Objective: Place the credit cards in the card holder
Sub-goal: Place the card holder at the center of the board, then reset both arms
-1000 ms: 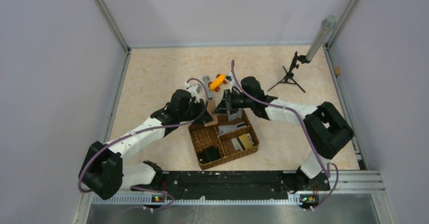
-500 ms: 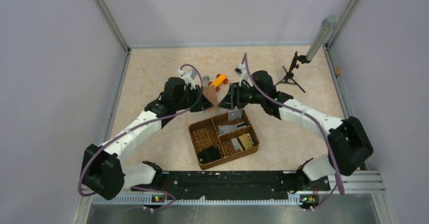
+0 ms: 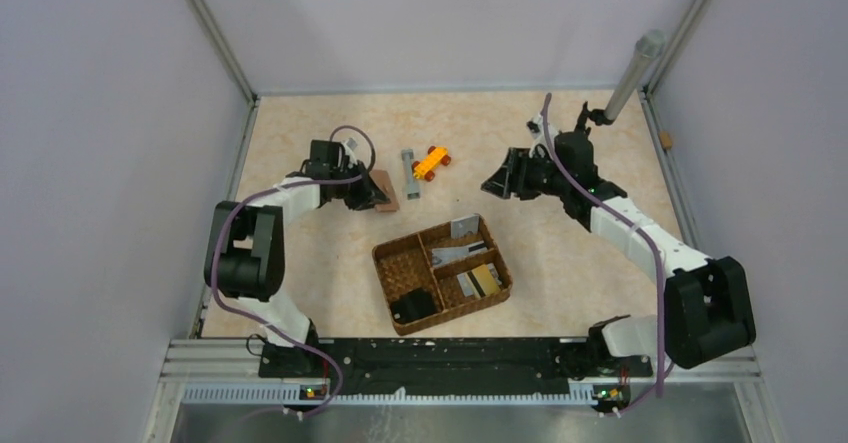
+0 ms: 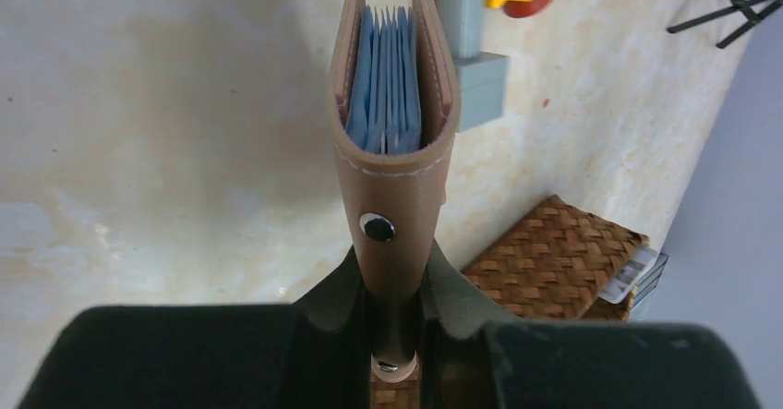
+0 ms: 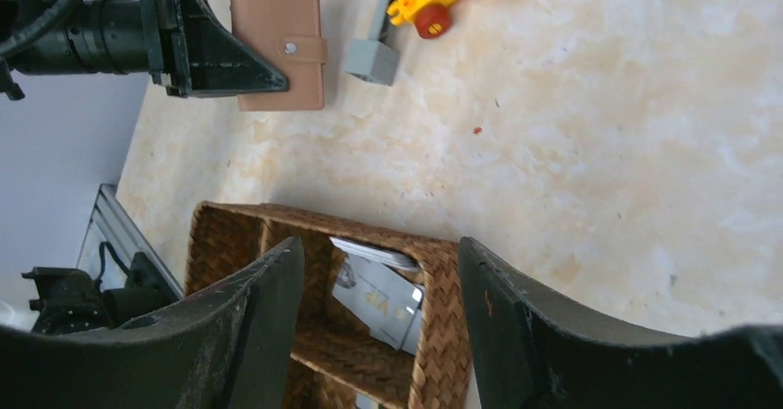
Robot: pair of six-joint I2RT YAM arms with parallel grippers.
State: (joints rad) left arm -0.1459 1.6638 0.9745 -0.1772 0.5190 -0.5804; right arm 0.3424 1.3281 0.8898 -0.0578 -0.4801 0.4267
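Holder [image 3: 384, 190] is pinched tight in your left claw [image 3: 373, 191], at the far left of the surface [image 3: 300, 263]. The left wrist view shows the two fingers [image 4: 332, 298] squeezing it at the end with the round snap. Its far end gapes a little, and you can see light blue pockets inside. I cannot tell if it touches the surface or hangs just above it.

Your right claw [image 3: 497, 181] is spread wide apart and holds nothing. It hangs over the far right of the surface, well apart from the holder. Its wrist view looks down between its fingers [image 5: 258, 307] onto the basket.

The cards [image 3: 457, 254] lie in the basket [image 3: 405, 268], in the small boxes on its right side. One grey card leans up at the far end, and a gold one lies nearer to you. A black block [image 3: 412, 306] sits in the near left box. The basket is in the middle, closer to you than both claws.

A yellow toy car [image 3: 432, 161] and a grey bar [image 3: 408, 175] lie just right of the holder.
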